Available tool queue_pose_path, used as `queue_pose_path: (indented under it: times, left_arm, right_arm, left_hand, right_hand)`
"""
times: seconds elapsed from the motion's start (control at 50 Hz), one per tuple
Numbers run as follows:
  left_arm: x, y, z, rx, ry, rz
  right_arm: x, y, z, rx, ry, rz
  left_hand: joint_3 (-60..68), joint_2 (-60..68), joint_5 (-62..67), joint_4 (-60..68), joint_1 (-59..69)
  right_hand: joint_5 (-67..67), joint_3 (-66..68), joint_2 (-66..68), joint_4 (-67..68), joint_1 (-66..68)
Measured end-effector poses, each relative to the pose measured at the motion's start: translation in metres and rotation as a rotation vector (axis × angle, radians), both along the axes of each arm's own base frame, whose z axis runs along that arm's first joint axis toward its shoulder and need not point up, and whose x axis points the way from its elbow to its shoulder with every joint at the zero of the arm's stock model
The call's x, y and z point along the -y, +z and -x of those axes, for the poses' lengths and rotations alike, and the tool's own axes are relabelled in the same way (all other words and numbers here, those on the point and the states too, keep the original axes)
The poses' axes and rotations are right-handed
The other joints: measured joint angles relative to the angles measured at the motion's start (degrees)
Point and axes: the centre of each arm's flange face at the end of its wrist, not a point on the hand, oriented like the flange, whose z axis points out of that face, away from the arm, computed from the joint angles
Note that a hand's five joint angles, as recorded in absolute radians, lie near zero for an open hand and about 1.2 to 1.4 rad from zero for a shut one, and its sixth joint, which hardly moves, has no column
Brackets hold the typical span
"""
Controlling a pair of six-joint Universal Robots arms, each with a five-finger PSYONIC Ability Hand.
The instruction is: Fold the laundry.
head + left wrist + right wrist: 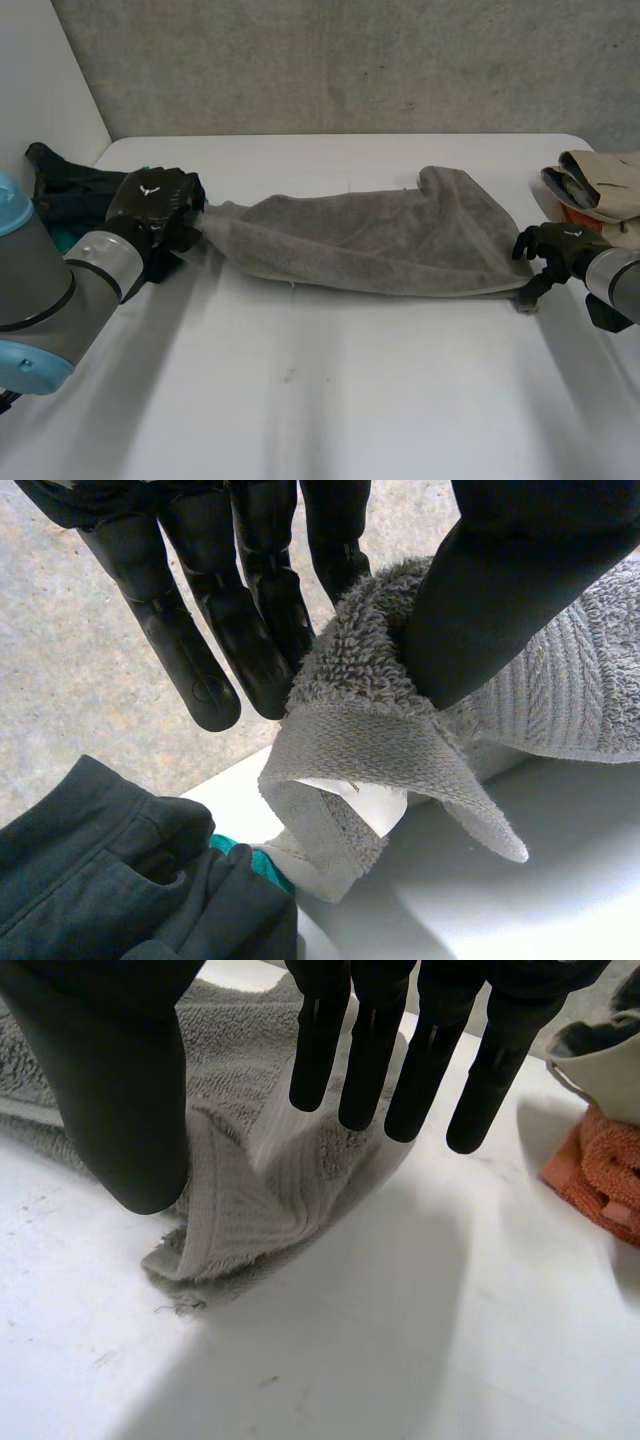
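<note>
Pinching one towel [380,240] end, left hand [155,205] fingers [250,630] were clamped; right hand [565,248] fingers [370,1070] slanted over the opposite corner.

Towel [380,235] (grey) on white table [350,400]

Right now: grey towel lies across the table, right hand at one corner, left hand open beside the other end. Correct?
Wrong on the left hand: it is not open beside the grey towel. The left wrist view shows its thumb and fingers pinching the towel's end. The rest stands: the towel lies across the table, with the right hand at its other corner.
</note>
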Motion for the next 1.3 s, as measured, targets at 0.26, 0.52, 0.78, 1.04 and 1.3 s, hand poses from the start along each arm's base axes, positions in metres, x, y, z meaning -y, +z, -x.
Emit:
queue_pose_path:
  times: [0.26,0.52,0.78,1.04,1.3]
  left_arm:
    - [0.002,0.002,-0.002,-0.002,0.010,0.002]
    - [-0.022,0.041,-0.013,0.020,0.020,-0.046]
    - [-0.062,0.087,-0.026,0.063,0.027,-0.162]
    - [0.004,0.015,-0.001,0.240,-0.026,-0.241]
    - [0.060,0.151,0.034,-0.030,0.041,0.560]
  right_arm:
    - [-0.003,-0.012,-0.002,-0.016,0.011,-0.035]
    - [-0.024,0.092,0.009,-0.226,0.064,0.250]
    - [-0.095,0.183,0.010,-0.594,0.159,0.411]
    - [-0.045,0.114,-0.021,-0.708,0.202,0.275]
    - [0.022,0.236,-0.037,-0.454,-0.223,1.092]
  left_hand:
    - [0.0,0.0,0.0,0.0,0.0]
    - [0.0,0.0,0.0,0.0,0.0]
    - [0.0,0.0,0.0,0.0,0.0]
    - [0.0,0.0,0.0,0.0,0.0]
    - [0.0,0.0,0.0,0.0,0.0]
  right_hand:
    - [30.8,29.5,29.7,29.4,29.3]
    - [33.6,33.6,32.6,34.0,30.0]
    - [34.0,33.6,32.6,34.1,30.0]
    - [34.1,33.7,32.6,34.1,30.0]
    - [34.5,33.7,32.6,34.1,30.0]
